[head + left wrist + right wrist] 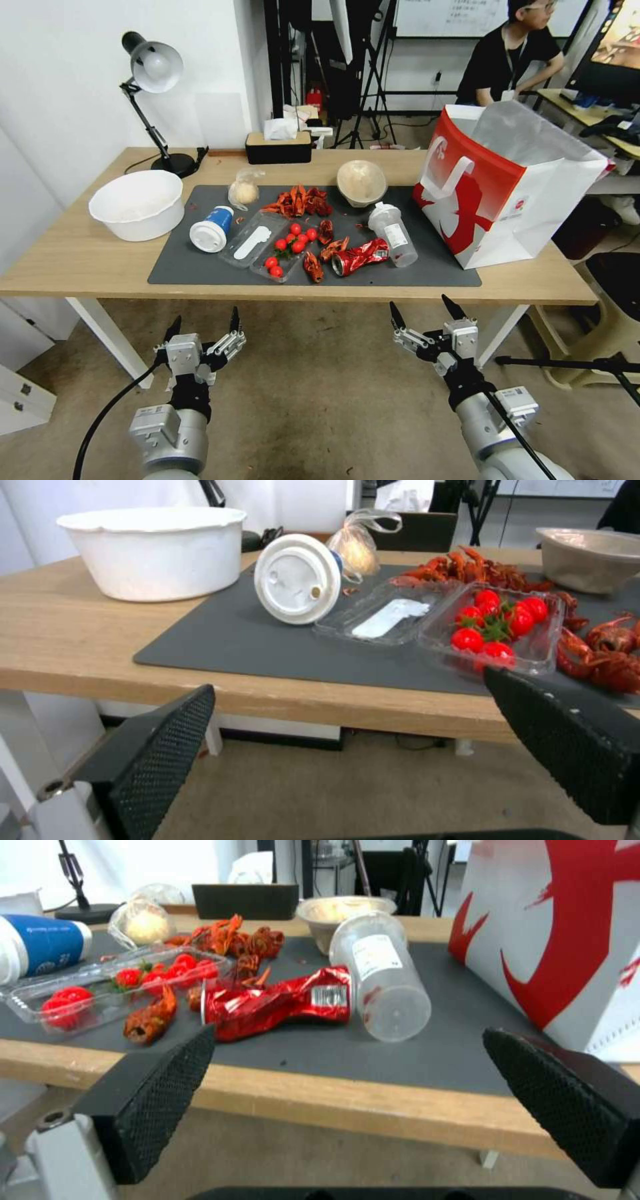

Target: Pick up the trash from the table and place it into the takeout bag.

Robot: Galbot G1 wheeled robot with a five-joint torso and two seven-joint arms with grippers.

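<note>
I have the left claw (203, 325) and right claw (427, 309) both released, hovering short of the surface (80, 257), with the crushed can (360, 256) beside the clear plastic cup.

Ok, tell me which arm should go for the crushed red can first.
Probably the right. The right pincer hangs open just short of the table edge, almost straight in front of the crushed red can, with the takeout bag on that side. The left pincer faces the lidded cup.

A wooden table (80, 257) with a desk lamp (152, 73) stands against a white wall (60, 80).
</note>
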